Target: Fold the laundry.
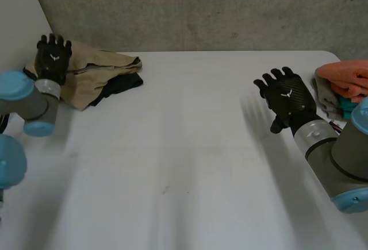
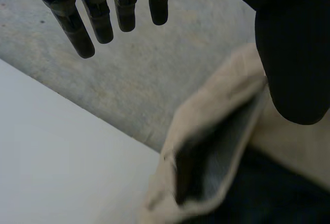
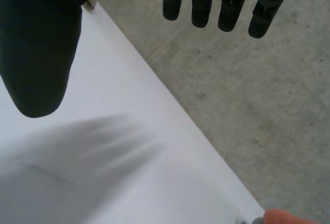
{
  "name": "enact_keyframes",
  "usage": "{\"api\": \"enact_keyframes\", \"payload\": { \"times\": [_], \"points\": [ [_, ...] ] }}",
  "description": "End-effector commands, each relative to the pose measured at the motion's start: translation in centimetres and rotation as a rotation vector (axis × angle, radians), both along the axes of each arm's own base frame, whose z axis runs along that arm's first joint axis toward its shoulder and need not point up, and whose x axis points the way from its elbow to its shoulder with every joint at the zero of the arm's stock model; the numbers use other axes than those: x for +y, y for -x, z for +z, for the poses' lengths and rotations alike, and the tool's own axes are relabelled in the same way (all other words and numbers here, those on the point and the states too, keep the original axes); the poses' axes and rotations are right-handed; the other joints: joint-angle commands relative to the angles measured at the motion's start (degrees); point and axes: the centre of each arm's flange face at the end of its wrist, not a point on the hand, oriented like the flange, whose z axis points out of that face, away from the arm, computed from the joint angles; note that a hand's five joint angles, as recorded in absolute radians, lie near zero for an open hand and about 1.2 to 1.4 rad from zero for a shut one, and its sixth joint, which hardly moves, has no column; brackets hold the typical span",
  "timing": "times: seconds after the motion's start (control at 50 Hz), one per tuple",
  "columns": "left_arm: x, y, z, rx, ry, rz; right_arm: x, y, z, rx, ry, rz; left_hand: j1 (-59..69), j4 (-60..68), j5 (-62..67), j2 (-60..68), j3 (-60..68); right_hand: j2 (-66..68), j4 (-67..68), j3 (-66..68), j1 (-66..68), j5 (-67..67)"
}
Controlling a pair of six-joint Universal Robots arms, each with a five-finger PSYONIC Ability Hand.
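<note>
White table (image 1: 184, 146) carried the tan laundry heap (image 1: 100, 72); we saw the left hand (image 1: 53, 59) right over the heap's end, fingers straight, holding nothing. The right hand (image 1: 287, 97), also spread and empty, was well apart from the heap, so we judged left nearer.

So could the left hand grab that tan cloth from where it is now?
Probably yes. The left hand hangs open right over the tan cloth, and nothing lies between them.
</note>
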Motion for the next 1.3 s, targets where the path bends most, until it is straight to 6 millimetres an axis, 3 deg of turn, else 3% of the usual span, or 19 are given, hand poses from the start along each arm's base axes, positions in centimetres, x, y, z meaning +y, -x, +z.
{"api": "enact_keyframes", "payload": {
  "times": [0.02, 0.2, 0.26, 0.32, 0.36, 0.38, 0.5, 0.6, 0.66, 0.76, 0.92, 0.98, 1.04, 1.08, 1.14, 1.16, 1.2, 1.22, 1.3],
  "points": [
    [-1.3, -0.7, -4.6, -0.155, 0.038, -0.017, 0.3, 0.2, -0.8, 0.007, -0.027, -0.002, 1.5, 0.8, -0.6, 0.6, 0.2, -2.2, -2.4, -2.1, -3.5, -2.7],
    [-1.5, -1.4, -6.2, -0.171, 0.029, -0.045, 0.3, 0.1, -1.1, 0.009, -0.033, -0.002, 11.1, 10.3, 9.0, 10.1, 9.8, -2.2, -2.4, -2.1, -3.5, -2.7],
    [-1.6, -1.1, -5.6, -0.173, 0.054, -0.052, 0.3, 0.1, -1.3, 0.011, -0.037, 0.001, 69.2, 68.4, 67.1, 68.2, 67.9, -2.2, -2.4, -2.1, -3.5, -2.7],
    [-1.7, -0.2, -4.3, -0.159, 0.13, -0.017, 0.4, -0.1, -1.4, 0.012, -0.04, 0.004, 69.3, 68.6, 67.2, 68.3, 68.0, -2.2, -2.4, -2.1, -3.5, -2.7],
    [-1.6, 0.5, -2.3, -0.131, 0.181, 0.014, 0.5, -0.1, -1.5, 0.013, -0.043, 0.007, 69.3, 68.6, 67.2, 68.3, 68.0, -2.2, -2.4, -2.1, -3.5, -2.7],
    [-1.4, 1.5, 1.0, -0.099, 0.245, 0.04, 0.5, -0.1, -1.5, 0.013, -0.043, 0.007, 69.3, 68.6, 67.2, 68.3, 68.0, -2.2, -2.4, -2.1, -3.5, -2.7],
    [1.9, 4.3, 10.0, 0.042, 0.334, 0.006, 0.5, 0.0, -1.5, 0.013, -0.043, 0.004, 69.3, 68.6, 67.2, 68.3, 68.0, -2.2, -2.4, -2.1, -3.5, -2.7],
    [8.8, 9.5, 17.1, 0.203, 0.364, -0.175, 0.5, 0.1, -1.3, 0.011, -0.041, -0.002, 69.3, 68.6, 67.2, 68.3, 68.0, -2.2, -2.4, -2.1, -3.5, -2.7],
    [13.5, 12.6, 18.7, 0.268, 0.32, -0.286, 0.5, 0.3, -1.2, 0.009, -0.038, -0.007, 69.3, 68.6, 67.2, 68.3, 68.0, -2.2, -2.4, -2.1, -3.5, -2.7],
    [21.5, 17.9, 17.3, 0.316, 0.17, -0.47, 0.3, 0.8, 0.1, -0.002, -0.006, -0.062, 69.3, 68.6, 67.2, 68.3, 68.0, -2.2, -2.4, -2.1, -3.5, -2.7],
    [36.8, 24.6, 8.3, 0.262, -0.297, -0.769, -1.9, 3.9, 1.0, -0.014, 0.021, -0.245, 69.3, 68.6, 67.2, 68.3, 68.0, -2.2, -2.4, -2.1, -3.5, -2.7],
    [39.7, 25.3, 5.5, 0.248, -0.443, -0.809, -2.5, 4.6, 1.2, -0.016, 0.03, -0.275, 69.3, 68.6, 67.2, 68.3, 68.0, -2.2, -2.4, -2.1, -3.5, -2.7],
    [42.3, 25.7, 3.0, 0.247, -0.613, -0.831, -2.7, 4.8, 1.4, -0.015, 0.032, -0.283, 31.5, 30.8, 29.4, 30.5, 30.2, -2.2, -2.4, -2.1, -3.5, -2.7],
    [43.1, 25.7, 3.5, 0.25, -0.662, -0.829, -2.6, 4.8, 1.3, -0.012, 0.02, -0.282, 12.9, 12.2, 10.8, 11.9, 11.6, -2.2, -2.4, -2.1, -3.5, -2.7],
    [42.8, 25.4, 6.1, 0.267, -0.64, -0.826, -2.2, 4.7, 1.0, -0.001, -0.023, -0.276, 5.8, 5.0, 3.7, 4.8, 4.5, -2.2, -2.4, -2.1, -3.5, -2.7],
    [41.7, 24.5, 9.2, 0.307, -0.588, -0.794, -2.0, 4.6, 1.0, 0.0, -0.039, -0.272, 0.6, -0.2, -1.5, -0.4, -0.7, -2.2, -2.4, -2.1, -3.5, -2.7],
    [40.6, 23.8, 10.4, 0.325, -0.56, -0.758, -1.6, 4.5, 0.7, -0.002, -0.086, -0.267, 0.5, -0.2, -1.6, -0.5, -0.8, -2.2, -2.4, -2.1, -3.5, -2.7],
    [38.2, 22.1, 12.1, 0.356, -0.516, -0.681, -1.4, 4.4, 0.7, -0.005, -0.098, -0.265, 0.7, 0.0, -1.4, -0.3, -0.6, -2.2, -2.4, -2.1, -3.5, -2.7],
    [33.9, 18.9, 14.3, 0.405, -0.445, -0.564, 0.9, 2.2, 0.7, -0.04, -0.204, -0.203, 0.5, -0.2, -1.6, -0.5, -0.8, -2.2, -2.4, -2.1, -3.5, -2.7]
  ]
}}
